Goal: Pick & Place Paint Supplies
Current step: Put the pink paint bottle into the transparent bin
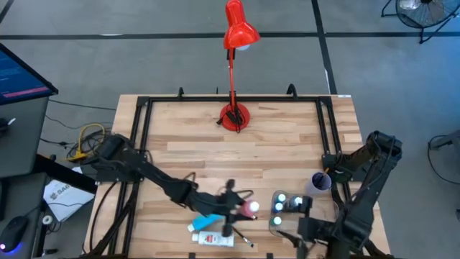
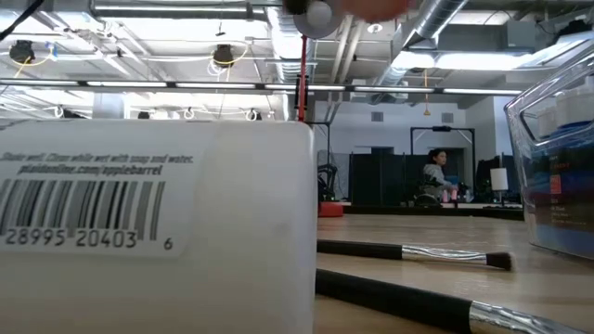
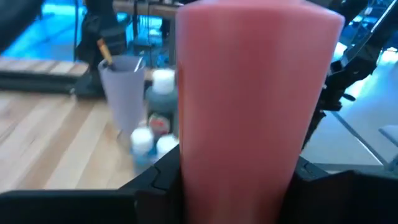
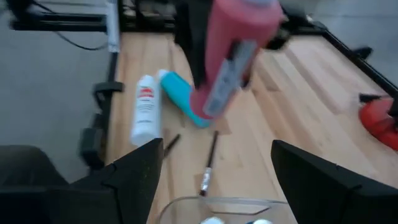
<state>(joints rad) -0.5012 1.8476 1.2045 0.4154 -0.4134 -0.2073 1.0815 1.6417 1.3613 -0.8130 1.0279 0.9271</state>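
My left gripper (image 1: pixel 236 208) is over the table's near middle, shut on a pink-red paint bottle (image 1: pixel 250 208) that is held off the wood. Below it a teal tube (image 4: pixel 183 99) and a white tube (image 4: pixel 146 109) lie flat on their sides, with thin dark brushes (image 4: pixel 208 165) beside them. My right gripper (image 4: pixel 217 149) stands open over the clear tray (image 1: pixel 274 223), which holds white-capped bottles (image 1: pixel 280 199). A lilac cup (image 1: pixel 321 182) stands just beyond the tray. My left gripper pinches the pink-red bottle's body (image 3: pixel 249 155) between its two fingers (image 3: pixel 155 180), one on each side. The fingers come nearly level from the table's left. The bottle is lifted clear of the table and tilted (image 4: pixel 230 68).
A red desk lamp (image 1: pixel 234 115) stands on its base at the far middle. Black rails (image 1: pixel 144 122) run along the table's left, right and far edges. Bare wood lies between the lamp and the tubes. A person sits far off in the room (image 2: pixel 432 176).
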